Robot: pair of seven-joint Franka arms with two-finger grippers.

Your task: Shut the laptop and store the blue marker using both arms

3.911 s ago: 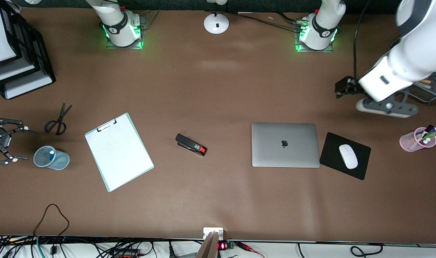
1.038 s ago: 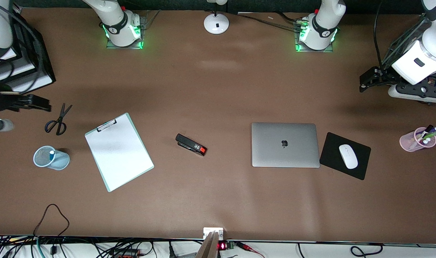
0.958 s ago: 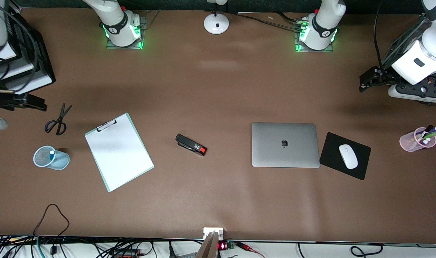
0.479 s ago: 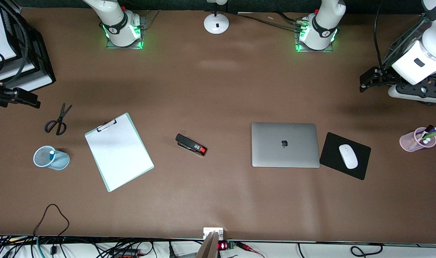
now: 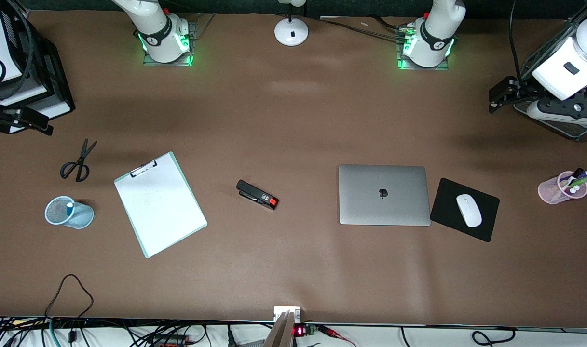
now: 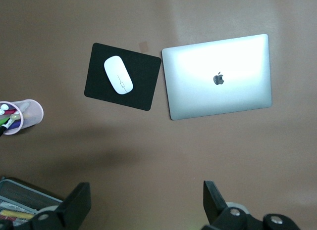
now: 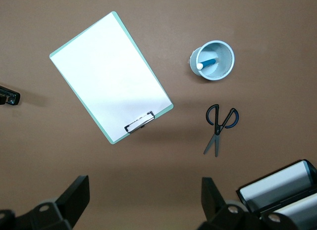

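Note:
The laptop lies closed on the table, silver lid up; it also shows in the left wrist view. The blue marker stands in a light-blue mesh cup toward the right arm's end, and shows in the right wrist view. My left gripper is open and empty, high over the table at the left arm's end, by the wire tray. My right gripper is open and empty, high over the table near the black paper trays; in the front view it is mostly out of frame.
A mouse sits on a black pad beside the laptop. A pink pen cup, wire tray, stapler, clipboard, scissors, stacked black paper trays and lamp base are on the table.
My right arm has risen from beside the mesh cup and drawn back toward the paper trays. My left arm has drawn back over the wire tray. The laptop and the marker have not moved.

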